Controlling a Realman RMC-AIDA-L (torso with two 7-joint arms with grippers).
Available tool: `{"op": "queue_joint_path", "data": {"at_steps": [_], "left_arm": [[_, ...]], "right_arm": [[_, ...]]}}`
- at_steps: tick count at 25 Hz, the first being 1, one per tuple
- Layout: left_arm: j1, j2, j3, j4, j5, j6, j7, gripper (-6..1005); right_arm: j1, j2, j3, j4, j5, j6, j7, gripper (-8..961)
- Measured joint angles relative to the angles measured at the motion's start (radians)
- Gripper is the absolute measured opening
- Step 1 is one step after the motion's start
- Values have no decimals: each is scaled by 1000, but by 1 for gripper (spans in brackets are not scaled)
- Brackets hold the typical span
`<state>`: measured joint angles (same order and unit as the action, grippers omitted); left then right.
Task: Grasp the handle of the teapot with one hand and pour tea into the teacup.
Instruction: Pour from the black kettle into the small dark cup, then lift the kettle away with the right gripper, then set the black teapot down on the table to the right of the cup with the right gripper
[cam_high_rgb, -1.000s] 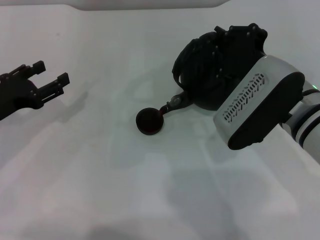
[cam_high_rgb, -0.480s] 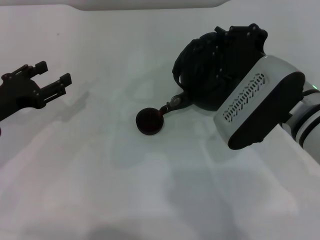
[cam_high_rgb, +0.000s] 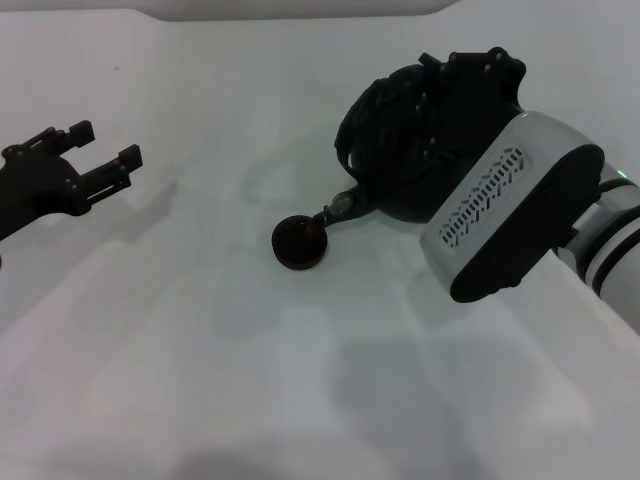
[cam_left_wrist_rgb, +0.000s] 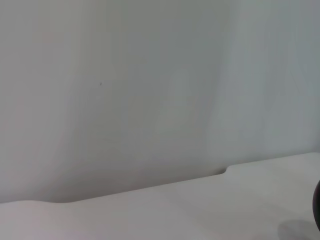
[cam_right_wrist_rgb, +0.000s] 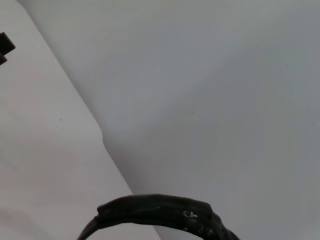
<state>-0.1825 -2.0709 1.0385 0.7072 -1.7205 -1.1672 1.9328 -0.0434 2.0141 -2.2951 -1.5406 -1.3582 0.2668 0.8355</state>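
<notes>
The black teapot hangs tilted at the right of the head view, its short spout just above the rim of the tiny dark teacup. A thin reddish streak runs from the spout into the cup. My right gripper sits on top of the pot, shut on the handle, which is hard to pick out there. The handle shows as a thick black arch in the right wrist view. My left gripper is open and empty, parked far left.
The white table stretches across the view, with a pale wall behind it. My white right forearm covers the near right side of the pot. A dark edge shows in the left wrist view.
My right gripper and the teapot have shifted slightly left and away, with the spout staying over the cup. The left arm has barely moved.
</notes>
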Motion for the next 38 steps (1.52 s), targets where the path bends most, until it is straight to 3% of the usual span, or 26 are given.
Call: {"op": "queue_joint_path", "data": {"at_steps": [9,19,28,35,38], "left_arm": [[-3,0,2,0,12,13,0,771],[-12,0,-2,0,24,12,0,772],[-14,1,-3,-2,24,24,0,771],[-26,-1,-3,-12,24,24,0,770],[-32,0,1,-15,24,25,0,771]], "right_arm": [[6,-2,33,-1,42,-29,18,106],[-51,-11,215,-4,275,-370,22,106],[-119,-11,357,39,306,-526,22,107],[-164,-5,543,146,336,-823,22,116],[-172,-5,580,167,346,-875,15,120]]}}
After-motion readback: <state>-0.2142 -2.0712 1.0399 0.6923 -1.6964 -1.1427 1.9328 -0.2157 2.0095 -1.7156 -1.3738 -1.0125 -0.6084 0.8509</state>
